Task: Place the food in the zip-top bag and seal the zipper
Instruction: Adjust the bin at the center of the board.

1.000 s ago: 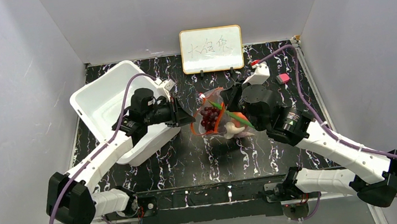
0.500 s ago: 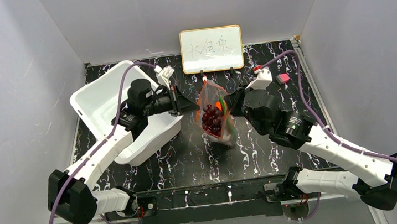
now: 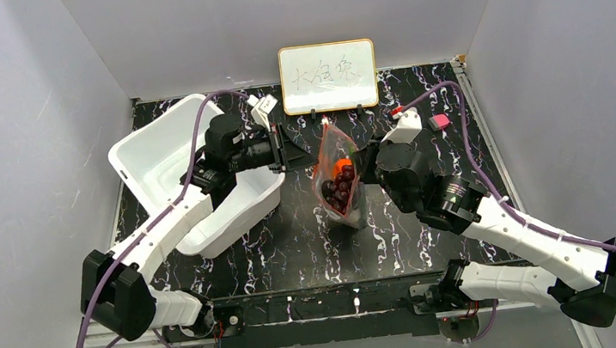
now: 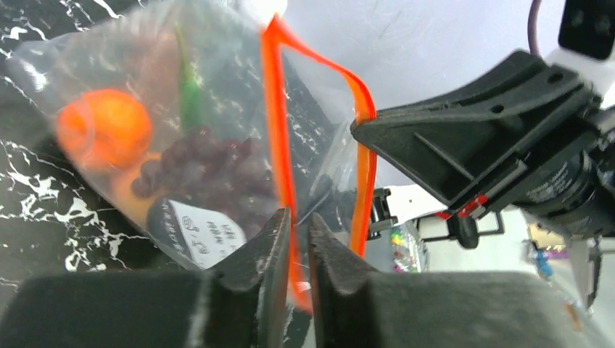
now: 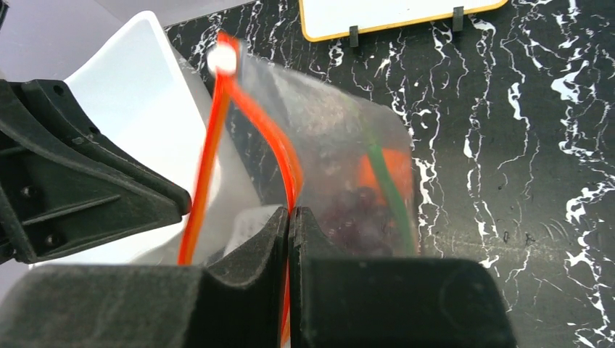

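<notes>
Holding the food, an orange fruit [image 4: 98,134] and a grape bunch [image 4: 210,163], the zip-top bag [image 3: 337,179] stands upright at table centre. Its zipper [image 4: 275,109] is unsealed, with the two tracks apart. The right gripper pinches one track, and the left gripper is around the other without pinching it, jaws almost fully closed. Hazard: an uneven pull could slip a track free, so the bag drops and spills right of the white bin [image 3: 156,155].

zip-top bag [image 3: 338,179]: thin clear plastic film, crinkly, glossy
zipper [image 4: 274,109]: smooth red-orange plastic strip
left gripper [image 4: 296,225]: matt black plastic, slightly grainy
right gripper [image 5: 290,217]: same matt black plastic
bin [image 3: 151,152]: smooth white plastic, beside left gripper
table [image 3: 295,244]: glossy black, white-veined
</notes>
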